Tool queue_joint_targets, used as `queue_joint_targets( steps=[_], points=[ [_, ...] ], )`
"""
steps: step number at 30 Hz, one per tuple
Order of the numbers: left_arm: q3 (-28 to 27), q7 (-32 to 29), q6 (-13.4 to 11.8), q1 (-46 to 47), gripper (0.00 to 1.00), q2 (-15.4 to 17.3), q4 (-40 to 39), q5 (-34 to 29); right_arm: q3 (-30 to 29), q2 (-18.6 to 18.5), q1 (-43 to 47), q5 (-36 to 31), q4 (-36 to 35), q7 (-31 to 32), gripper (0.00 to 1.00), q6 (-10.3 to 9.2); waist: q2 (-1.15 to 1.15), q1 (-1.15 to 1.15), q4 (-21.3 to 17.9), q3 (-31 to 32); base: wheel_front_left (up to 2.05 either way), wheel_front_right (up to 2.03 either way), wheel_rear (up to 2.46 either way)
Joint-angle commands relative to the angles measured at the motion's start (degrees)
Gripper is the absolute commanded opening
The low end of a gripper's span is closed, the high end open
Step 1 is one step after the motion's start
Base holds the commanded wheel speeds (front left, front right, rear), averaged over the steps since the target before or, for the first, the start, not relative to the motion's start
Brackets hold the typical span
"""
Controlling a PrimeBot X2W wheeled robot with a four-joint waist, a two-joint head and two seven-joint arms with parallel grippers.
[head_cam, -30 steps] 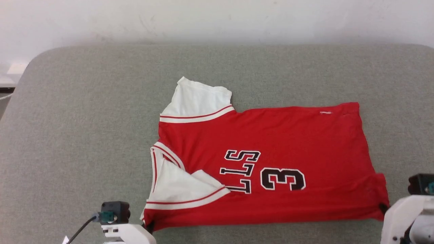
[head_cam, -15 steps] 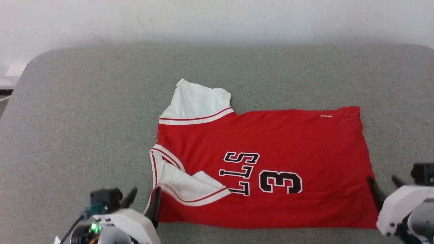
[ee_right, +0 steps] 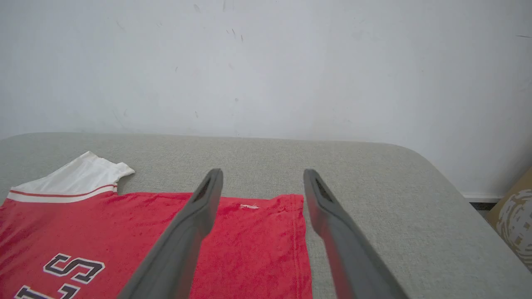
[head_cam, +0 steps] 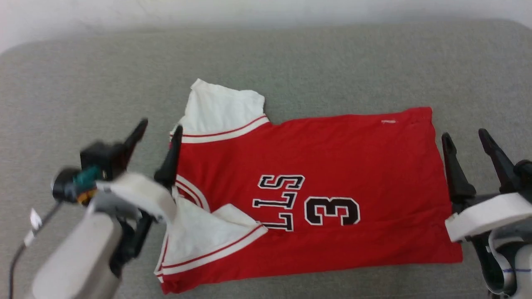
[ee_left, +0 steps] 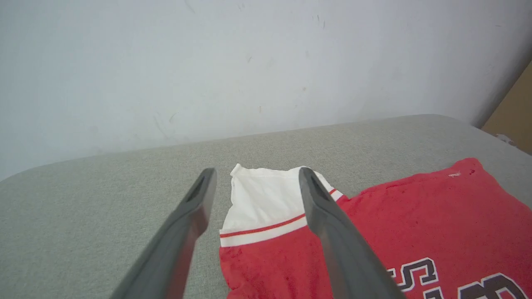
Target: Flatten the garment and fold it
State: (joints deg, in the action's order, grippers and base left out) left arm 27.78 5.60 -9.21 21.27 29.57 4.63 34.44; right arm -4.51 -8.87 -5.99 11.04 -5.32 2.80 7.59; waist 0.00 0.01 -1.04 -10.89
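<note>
Garment [head_cam: 316,166] on grey table [head_cam: 316,62], white wall [ee_right: 266,62]

Black, white-edged letters [head_cam: 276,203] reading "LLS" are showing on the front of the red garment [head_cam: 353,158], lying sideways in the head view with the S farthest from the robot. A single numeral [head_cam: 331,211], "3", is sitting just beside them on the hem side. The nearest L is running partly under a folded white sleeve [head_cam: 199,232]. Each wrist view is catching the "S" at its bottom edge, with only fragments of its neighbours. A small white tag [head_cam: 389,122] near the far hem corner is appearing too small to read.
</note>
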Motion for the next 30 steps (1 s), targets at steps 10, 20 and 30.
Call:
queue_joint_targets(
  steps=[10, 20, 30],
  points=[
    [1.6, -23.5, 6.9, 22.5, 1.00, 7.0, 8.8, 0.3, 3.5, 4.1, -5.2, 0.7, -0.2, -3.8, 1.00, -0.10, 0.00, -0.01, -12.0, -15.5, 0.00, 0.00, 0.00],
    [3.6, -42.9, 11.0, 34.8, 1.00, 9.6, 18.9, 2.8, 2.7, 4.6, -6.5, 1.4, 1.9, -5.6, 1.00, -0.10, 0.00, -0.01, -16.2, -19.0, 0.00, 0.00, 0.00],
    [4.4, -57.1, 8.3, 34.7, 0.28, 10.2, 24.1, 6.5, 2.1, 5.2, -6.1, 1.7, 3.5, -6.6, 1.00, -0.10, 0.00, -0.01, -17.3, -19.3, 0.00, 0.00, 0.00]
  ],
)
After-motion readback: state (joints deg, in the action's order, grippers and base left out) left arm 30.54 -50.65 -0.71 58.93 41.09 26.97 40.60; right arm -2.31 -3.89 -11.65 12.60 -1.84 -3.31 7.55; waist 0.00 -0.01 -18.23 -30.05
